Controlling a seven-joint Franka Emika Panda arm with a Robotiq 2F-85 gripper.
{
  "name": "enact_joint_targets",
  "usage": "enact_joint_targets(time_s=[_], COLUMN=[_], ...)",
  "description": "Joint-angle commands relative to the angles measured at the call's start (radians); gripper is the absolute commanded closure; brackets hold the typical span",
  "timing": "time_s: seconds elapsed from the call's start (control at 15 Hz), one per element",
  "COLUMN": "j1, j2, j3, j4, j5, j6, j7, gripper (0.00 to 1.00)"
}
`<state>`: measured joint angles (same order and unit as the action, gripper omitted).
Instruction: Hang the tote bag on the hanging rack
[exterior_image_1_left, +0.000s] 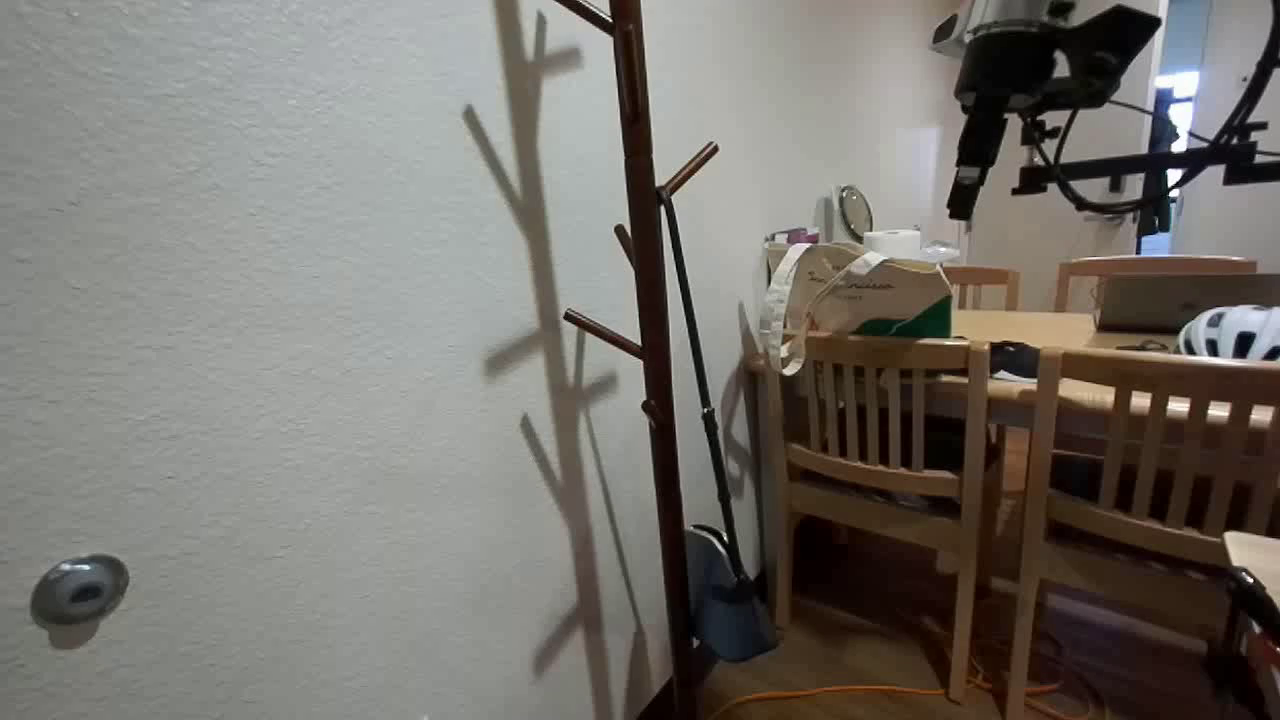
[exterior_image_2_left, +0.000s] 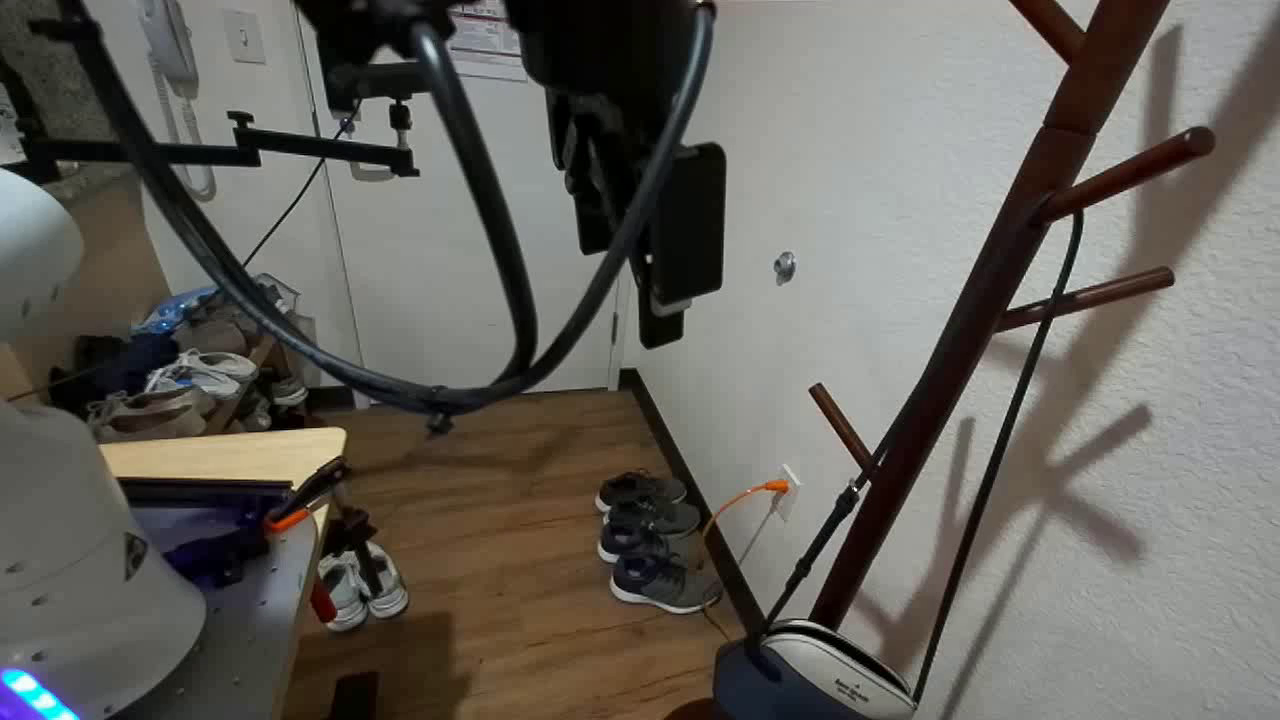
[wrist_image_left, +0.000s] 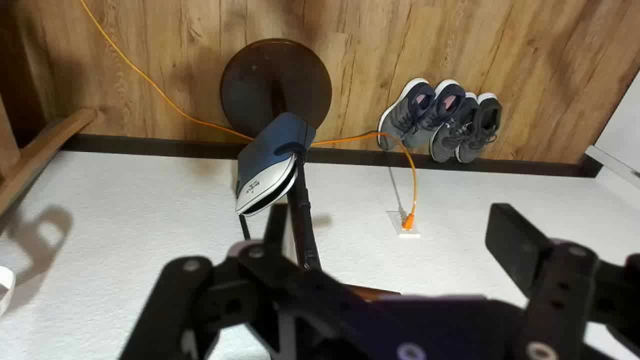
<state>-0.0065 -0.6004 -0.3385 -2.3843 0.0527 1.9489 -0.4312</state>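
Lengthwise, the tote bag (exterior_image_1_left: 868, 297) runs level, strap (exterior_image_1_left: 781, 283) drooping.

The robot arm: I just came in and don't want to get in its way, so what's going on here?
The arm is meant to hang the tote bag on the hanging rack, but its open gripper holds nothing. The bag appears to rest on the table, behind a chair. A blue purse hangs from the rack by its strap.

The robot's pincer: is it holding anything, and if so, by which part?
Nothing is held: in the wrist view the pincer stands open and empty, and in an exterior view the tote bag sits clear of it.
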Motion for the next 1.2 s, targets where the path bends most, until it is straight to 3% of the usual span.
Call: enact_joint_targets(time_s=[0.0,0.4,0.67,1.13], j1=[-0.024,-0.072,-0.094,-0.217], j2=[0.006,0.061,0.150,0.415], j3=[0.019,0.075,0.135,0.262], j4=[0.003,0.024,0.040,0.118], j5=[0.014,-0.088,-0.178,-0.508], j6=[-0.004,0.083,0.244,0.505], j7=[-0.012,0.048,0.142,0.581], gripper=[0.00,0.00,0.00,0.00])
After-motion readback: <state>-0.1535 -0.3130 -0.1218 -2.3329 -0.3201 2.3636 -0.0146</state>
